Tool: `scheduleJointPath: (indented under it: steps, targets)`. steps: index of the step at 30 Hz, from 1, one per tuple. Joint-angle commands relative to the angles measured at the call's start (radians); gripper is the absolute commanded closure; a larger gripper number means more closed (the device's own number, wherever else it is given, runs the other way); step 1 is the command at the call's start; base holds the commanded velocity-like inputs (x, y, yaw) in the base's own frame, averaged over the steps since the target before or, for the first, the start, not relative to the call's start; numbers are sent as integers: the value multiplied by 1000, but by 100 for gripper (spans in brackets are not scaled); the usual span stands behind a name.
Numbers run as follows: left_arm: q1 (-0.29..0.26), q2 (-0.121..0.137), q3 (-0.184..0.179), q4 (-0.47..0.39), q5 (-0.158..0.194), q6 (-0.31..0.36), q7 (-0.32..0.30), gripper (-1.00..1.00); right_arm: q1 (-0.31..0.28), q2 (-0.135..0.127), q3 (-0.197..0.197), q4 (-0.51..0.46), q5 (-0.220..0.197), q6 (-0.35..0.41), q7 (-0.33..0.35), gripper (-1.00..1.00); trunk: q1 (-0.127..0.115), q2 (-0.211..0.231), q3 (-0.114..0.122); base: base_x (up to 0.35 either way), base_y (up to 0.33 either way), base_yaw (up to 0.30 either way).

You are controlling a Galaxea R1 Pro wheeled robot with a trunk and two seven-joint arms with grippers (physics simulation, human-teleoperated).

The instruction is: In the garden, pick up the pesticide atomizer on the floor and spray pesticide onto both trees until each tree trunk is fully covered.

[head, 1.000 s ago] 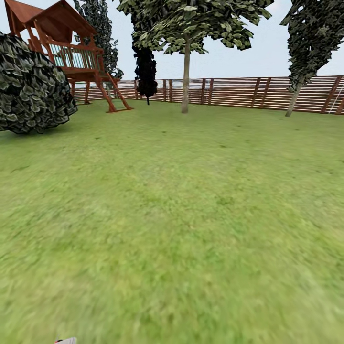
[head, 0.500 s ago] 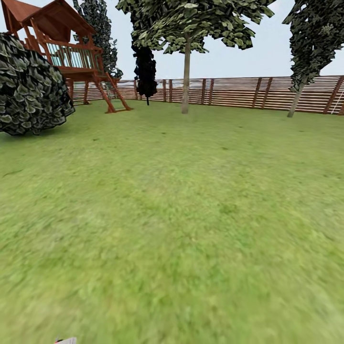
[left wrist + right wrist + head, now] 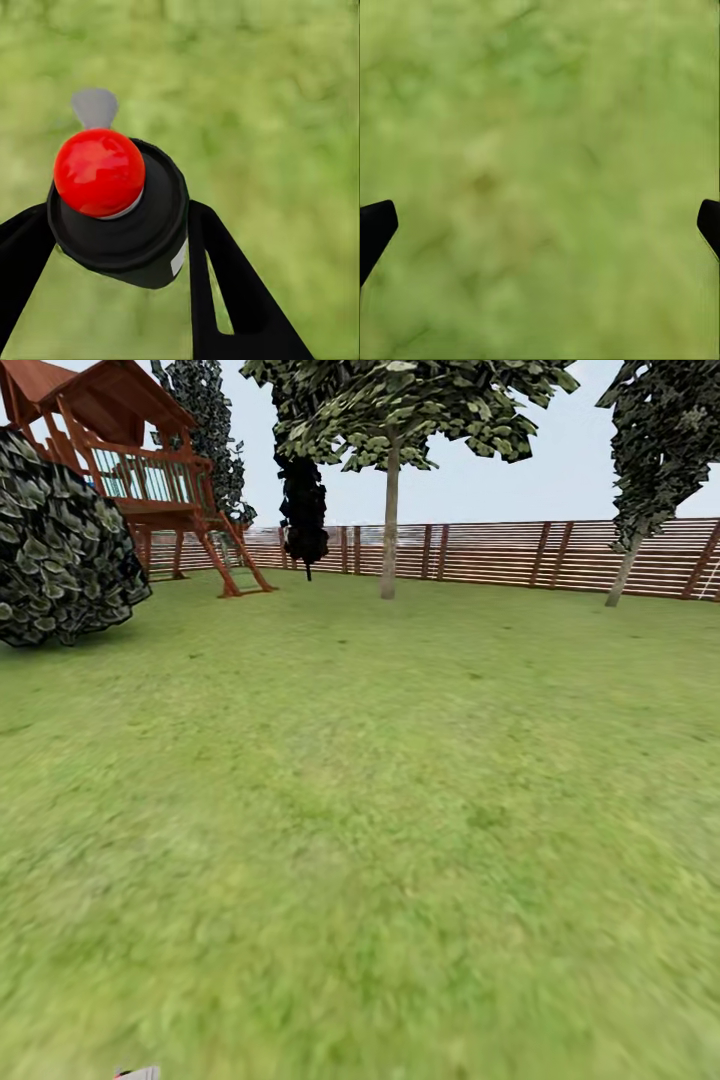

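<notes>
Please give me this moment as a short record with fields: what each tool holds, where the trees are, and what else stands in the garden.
left tool: shut on the pesticide atomizer, black body with red ball top
right tool: open, nothing between its fingers, lawn below
trees: one trunk ahead near the fence, another trunk far right, leaning
lawn: wide green grass between robot and trees
fence: brown horizontal slats
play tower: wooden, upper left
bush: dark, round, far left
</notes>
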Motion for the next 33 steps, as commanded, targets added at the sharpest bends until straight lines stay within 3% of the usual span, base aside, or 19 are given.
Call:
scheduleJointPath:
  steps: [1,33]
  targets:
    - [0,0,0,0,0,0,0,100,0,0,0,0,0,0,0,-100,0,0,0,341,0,0]
    - [0,0,1,0,0,0,0,100,0,0,0,0,0,0,0,-100,0,0,0,341,0,0]
